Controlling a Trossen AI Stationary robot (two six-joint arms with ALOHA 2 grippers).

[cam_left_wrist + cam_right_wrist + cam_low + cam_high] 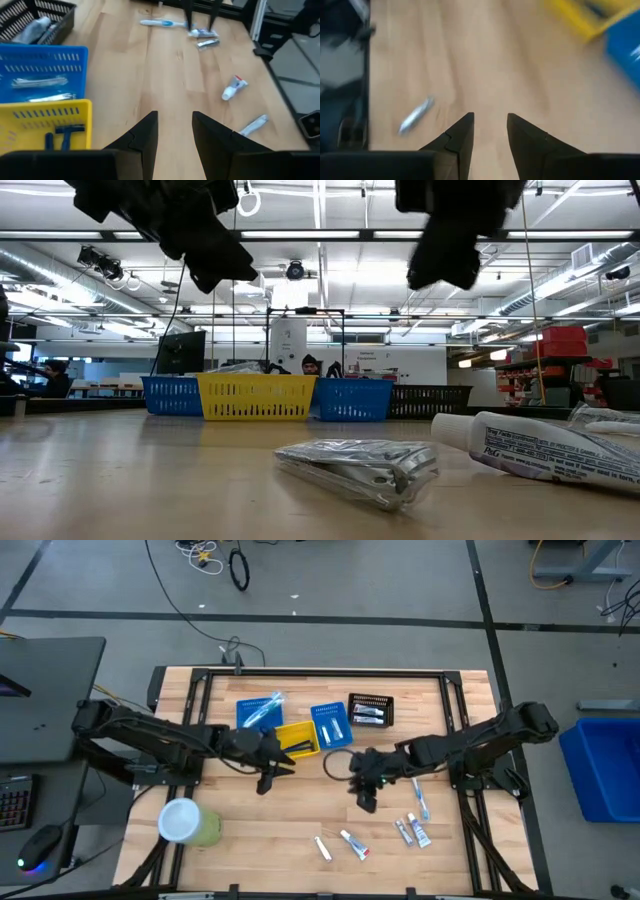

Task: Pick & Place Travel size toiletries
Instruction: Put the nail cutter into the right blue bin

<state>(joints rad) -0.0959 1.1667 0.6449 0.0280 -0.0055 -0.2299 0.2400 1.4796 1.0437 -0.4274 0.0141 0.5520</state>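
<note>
right gripper (366, 802): my jaws parted, empty, mid-table | left gripper (268, 780): parted, empty, near yellow bin (298, 739) | next: descend squarely over wrapped toiletry (322, 848) near front edge

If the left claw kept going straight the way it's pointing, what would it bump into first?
Probably bare table. The left gripper is open and empty, with only wood between its fingers ahead. The white tube lies off to one side, though depth is hard to judge.
</note>
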